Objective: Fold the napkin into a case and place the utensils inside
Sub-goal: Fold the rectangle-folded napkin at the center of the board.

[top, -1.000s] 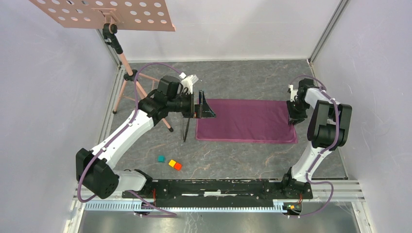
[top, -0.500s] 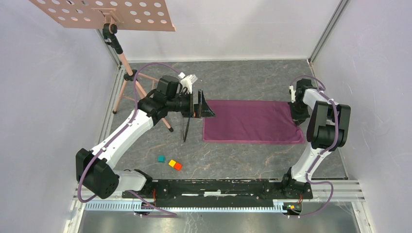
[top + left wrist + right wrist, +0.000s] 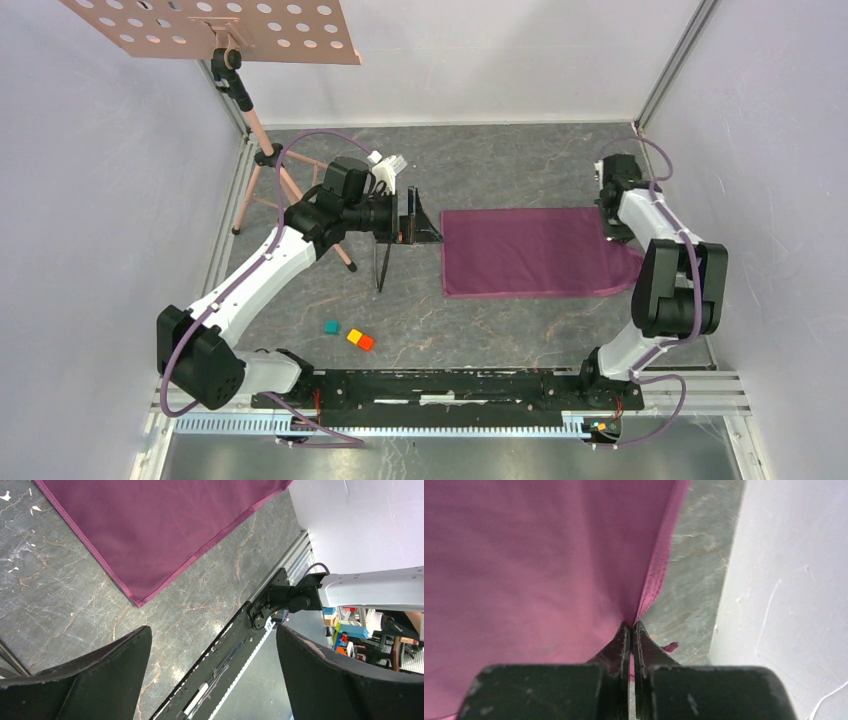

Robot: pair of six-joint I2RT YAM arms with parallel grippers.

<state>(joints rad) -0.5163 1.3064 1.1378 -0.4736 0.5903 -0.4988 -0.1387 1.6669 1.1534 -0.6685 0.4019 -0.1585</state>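
The plum-purple napkin (image 3: 540, 252) lies spread on the grey table, right of centre, with its right edge lifted. My right gripper (image 3: 614, 230) is shut on its right edge; in the right wrist view the fingertips (image 3: 624, 632) pinch the hem of the napkin (image 3: 524, 555). My left gripper (image 3: 420, 228) is open and empty, hanging above the table just left of the napkin. In the left wrist view, the left gripper (image 3: 210, 675) has its jaws wide apart, and a corner of the napkin (image 3: 150, 525) shows beyond them. The dark slim utensils (image 3: 381, 268) lie on the table below the left gripper.
A pink perforated board (image 3: 215, 25) on a tripod (image 3: 290, 195) stands at the back left. A teal block (image 3: 331, 327) and yellow and orange blocks (image 3: 360, 340) lie near the front. The right wall (image 3: 760, 200) is close to the right arm. The arms' rail (image 3: 450, 385) runs along the front.
My right gripper has dragged the napkin to the right, so its left edge has slid away from my left gripper. The left arm has stayed in place.
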